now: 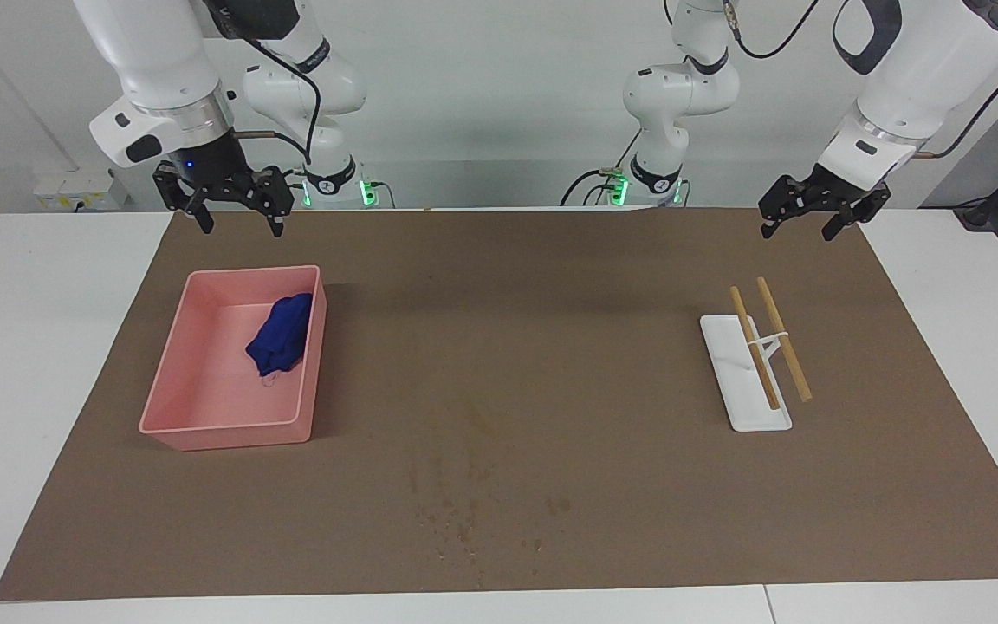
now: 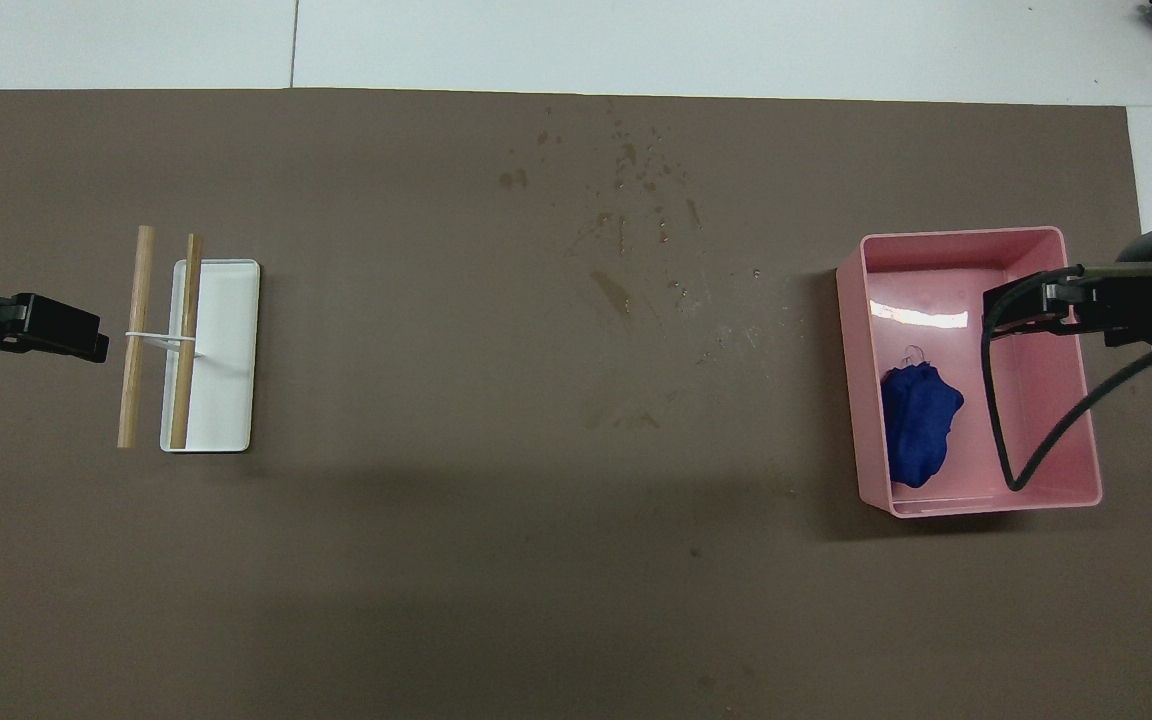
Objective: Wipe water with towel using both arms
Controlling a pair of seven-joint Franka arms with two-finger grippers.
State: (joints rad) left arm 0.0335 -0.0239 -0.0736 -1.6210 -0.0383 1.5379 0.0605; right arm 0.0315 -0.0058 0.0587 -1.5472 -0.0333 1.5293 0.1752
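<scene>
The deep-blue towel lies crumpled inside the pink tray toward the right arm's end of the table; it also shows in the overhead view in the tray. The water is a scatter of small dark blotches on the brown mat, farther from the robots than the tray, also visible from above. My right gripper hangs open and empty, raised over the tray. My left gripper hangs open and empty, raised over the mat beside the white stand.
A white stand with two wooden sticks sits on the mat toward the left arm's end, also seen from above. The brown mat covers most of the white table.
</scene>
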